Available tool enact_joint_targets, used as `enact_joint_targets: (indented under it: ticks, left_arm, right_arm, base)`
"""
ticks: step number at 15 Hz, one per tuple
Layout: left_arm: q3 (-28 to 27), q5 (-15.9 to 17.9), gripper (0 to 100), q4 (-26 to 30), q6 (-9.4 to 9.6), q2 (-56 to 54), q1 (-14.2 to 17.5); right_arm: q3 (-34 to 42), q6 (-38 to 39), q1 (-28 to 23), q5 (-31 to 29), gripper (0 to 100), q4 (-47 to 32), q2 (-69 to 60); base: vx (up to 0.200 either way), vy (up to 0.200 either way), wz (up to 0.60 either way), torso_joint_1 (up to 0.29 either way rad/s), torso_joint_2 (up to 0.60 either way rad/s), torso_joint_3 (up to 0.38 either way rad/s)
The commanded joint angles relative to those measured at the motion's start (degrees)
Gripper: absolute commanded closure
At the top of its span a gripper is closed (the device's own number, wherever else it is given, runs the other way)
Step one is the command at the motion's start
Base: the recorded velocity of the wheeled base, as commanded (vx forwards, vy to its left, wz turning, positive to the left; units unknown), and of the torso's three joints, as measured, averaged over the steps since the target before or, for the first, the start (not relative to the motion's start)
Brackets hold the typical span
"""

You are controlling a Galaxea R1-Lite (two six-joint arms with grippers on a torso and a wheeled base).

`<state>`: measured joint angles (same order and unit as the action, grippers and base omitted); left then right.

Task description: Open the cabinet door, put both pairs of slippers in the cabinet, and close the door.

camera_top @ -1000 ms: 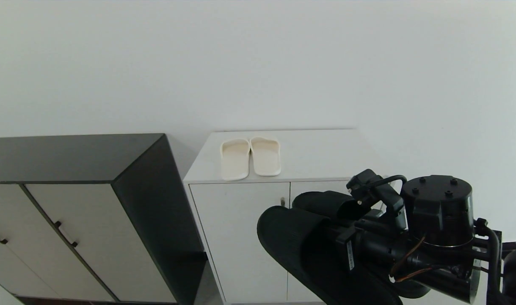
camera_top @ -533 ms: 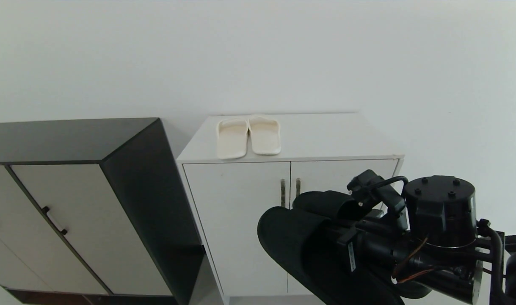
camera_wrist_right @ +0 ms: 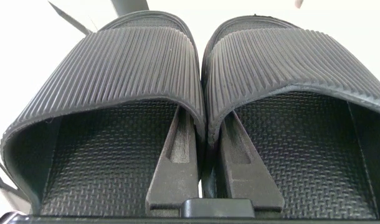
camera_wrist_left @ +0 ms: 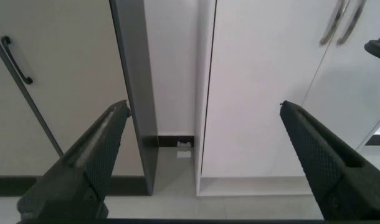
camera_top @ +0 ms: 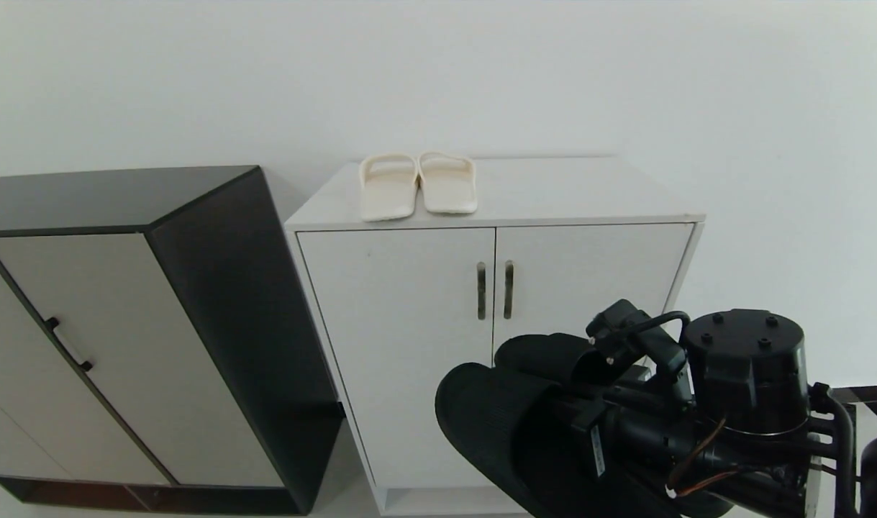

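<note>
Black ribbed rubber slippers [camera_wrist_right: 137,68] clamped by right gripper [camera_wrist_right: 205,127]; left gripper [camera_wrist_left: 204,109] gapes wide; head view shows cream foam slippers [camera_top: 418,184] atop closed white two-door cabinet [camera_top: 402,324].

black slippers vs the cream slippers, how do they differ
The black slippers are dark and ribbed; the cream slippers are pale and plain. The black slippers are held in the right tool; the cream slippers lie on the cabinet top. Both pairs sit side by side.

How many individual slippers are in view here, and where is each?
4. Two cream slippers lie side by side on top of the white cabinet. Two black slippers are pinched together in the right gripper, in front of its closed doors.
</note>
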<state>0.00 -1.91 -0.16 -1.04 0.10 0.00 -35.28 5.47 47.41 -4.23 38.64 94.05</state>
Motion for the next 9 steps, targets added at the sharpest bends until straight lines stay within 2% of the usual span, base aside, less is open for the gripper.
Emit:
enact_joint_targets:
  ticks: [1,4,6,9]
  left_arm:
    - [0.0,0.16,0,-0.02,-0.02,-0.01,0.0]
    - [0.0,0.16,0,-0.02,-0.02,-0.01,0.0]
    - [0.0,2.09,0,0.16,2.79,-0.01,0.0]
    - [0.0,2.7,0,0.25,2.97,-0.01,0.0]
  right_arm:
    - [0.21,-0.02,0.32,0.01,100,0.03,0.26]
    - [3.11,0.06,0.23,-0.43,100,4.16,0.08]
    - [3.81,0.06,0.32,-0.25,100,6.97,1.05]
    - [3.99,0.06,0.32,-0.25,100,7.06,1.49]
  base:
    - [0.0,0.0,0.0,-0.159,0.49,0.33]
    - [0.0,0.0,0.0,-0.147,0.47,0.329]
    - [0.0,0.0,0.0,-0.115,0.46,0.334]
    - [0.0,0.0,0.0,-0.098,0.45,0.354]
